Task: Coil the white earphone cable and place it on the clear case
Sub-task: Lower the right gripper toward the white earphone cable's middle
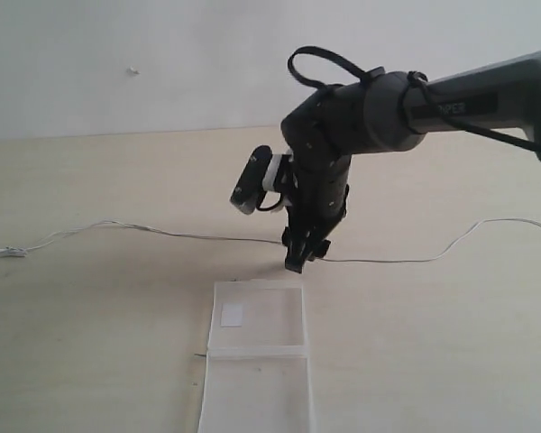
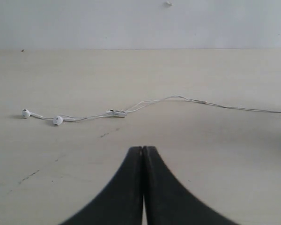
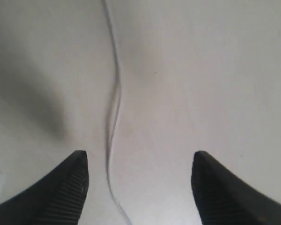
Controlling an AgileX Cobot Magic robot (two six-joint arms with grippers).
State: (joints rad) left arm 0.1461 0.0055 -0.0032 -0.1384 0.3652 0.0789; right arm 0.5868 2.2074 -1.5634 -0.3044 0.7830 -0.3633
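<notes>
White earphone cable (image 1: 162, 232), very thin wire: likely light, limp and slippery. It lies uncoiled, stretched across the pale wooden tabletop (image 1: 81, 334), just beyond the flat clear plastic case (image 1: 269, 317). Black right gripper (image 1: 297, 260) is low over mid-span, fingers apart, wire running between them. That looks a fair place to pinch, though the pads must close fully or the wire slides. Black left gripper (image 2: 143, 151) has fingers pressed together, empty, facing the small white earbuds (image 2: 57, 120). No obstacle seen; the case's edge is near.

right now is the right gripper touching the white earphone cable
Apart. The right wrist view shows the right gripper open, the white earphone cable lying between its fingers with a clear gap to each.
</notes>
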